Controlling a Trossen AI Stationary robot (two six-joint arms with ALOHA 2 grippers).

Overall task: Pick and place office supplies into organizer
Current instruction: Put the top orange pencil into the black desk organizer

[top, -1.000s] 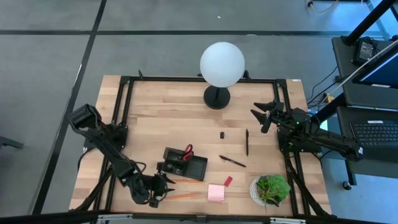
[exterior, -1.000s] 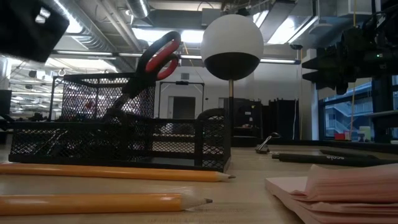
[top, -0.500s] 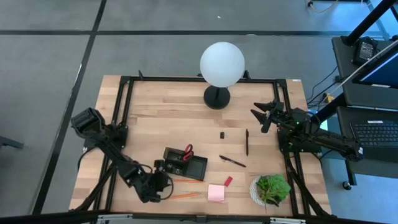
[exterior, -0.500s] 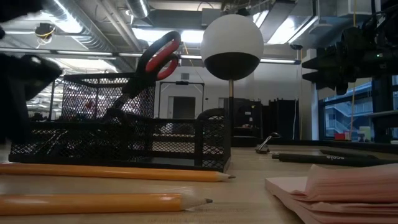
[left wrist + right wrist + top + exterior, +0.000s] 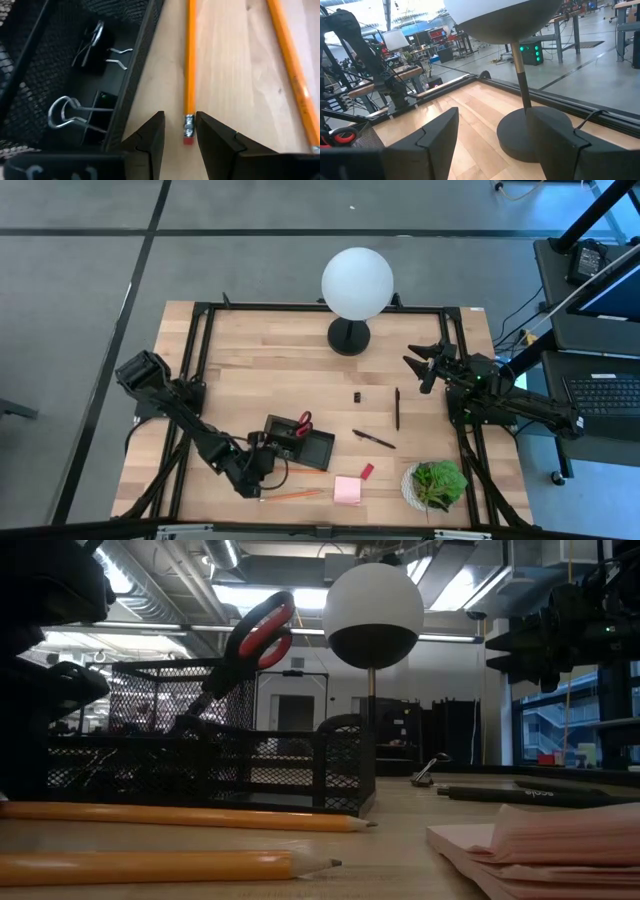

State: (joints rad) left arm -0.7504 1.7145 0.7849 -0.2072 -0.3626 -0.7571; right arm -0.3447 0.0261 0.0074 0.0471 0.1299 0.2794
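Two orange pencils point(image 5: 189, 55) lie on the desk point(image 5: 260, 370); one's eraser end sits between the left fingers point(image 5: 150, 142), narrowly apart. Two binder clips point(image 5: 92, 47) rest in the organizer point(image 5: 132, 75) beside them. The right fingers point(image 5: 437, 132) gape wide, empty.

Left gripper point(image 5: 262, 470) moved up from the bottom-left of the high view, off the lower pencil point(image 5: 293, 495), now sitting right against the organizer's point(image 5: 318, 450) lower-left corner. Fingers now straddling the eraser end of the upper pencil point(image 5: 189, 65). In the low view, dark arm bulk shifted in, filling the left edge.
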